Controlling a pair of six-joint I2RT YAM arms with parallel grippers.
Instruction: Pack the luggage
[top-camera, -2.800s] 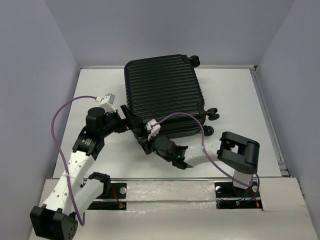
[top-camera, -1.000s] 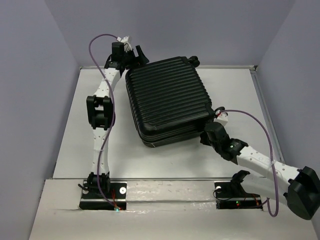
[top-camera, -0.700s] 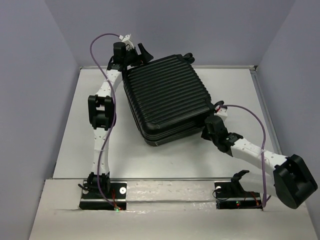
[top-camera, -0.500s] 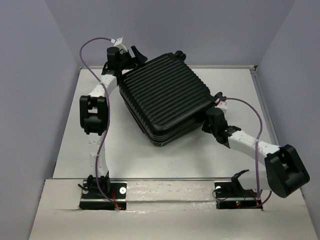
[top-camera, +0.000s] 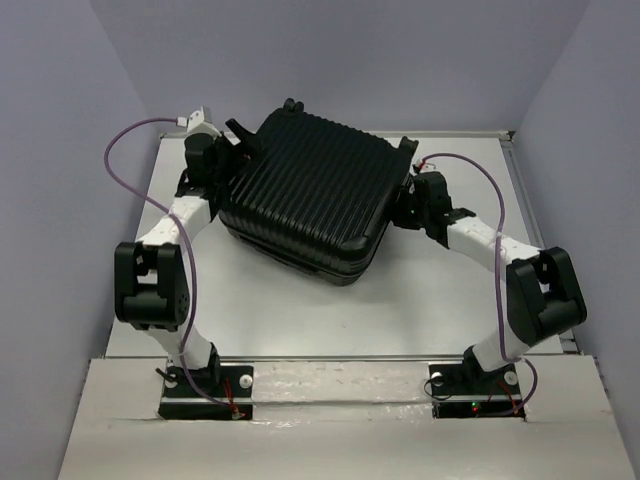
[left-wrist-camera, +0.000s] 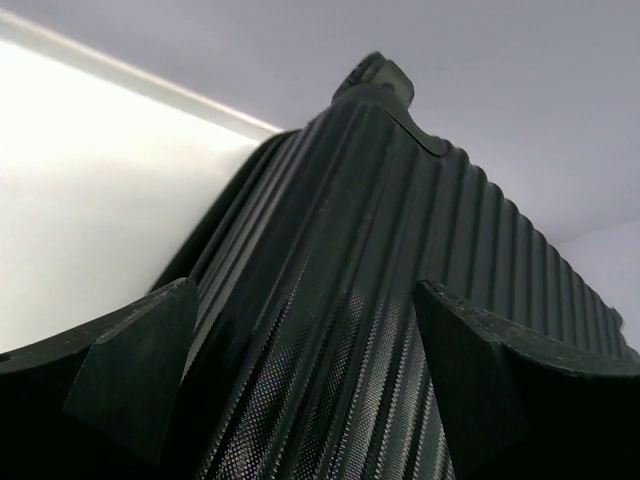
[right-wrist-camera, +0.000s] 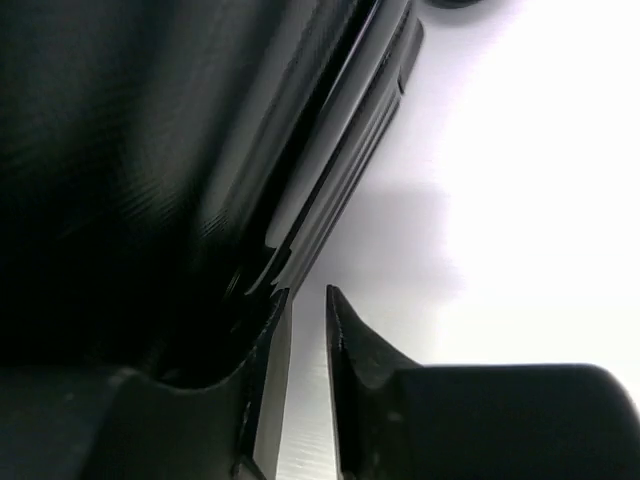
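Here the luggage (top-camera: 305, 195) sits closed and skewed mid-bench, the left gripper (left-wrist-camera: 300, 390) spread wide against its ribbed shell and the right gripper (right-wrist-camera: 305, 330) nearly closed at its side seam, seemingly bracing it to turn

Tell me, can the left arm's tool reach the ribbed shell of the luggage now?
Probably yes. The left tool is open, its fingers spread right over the ribbed shell of the luggage, and nothing is gripped between them.
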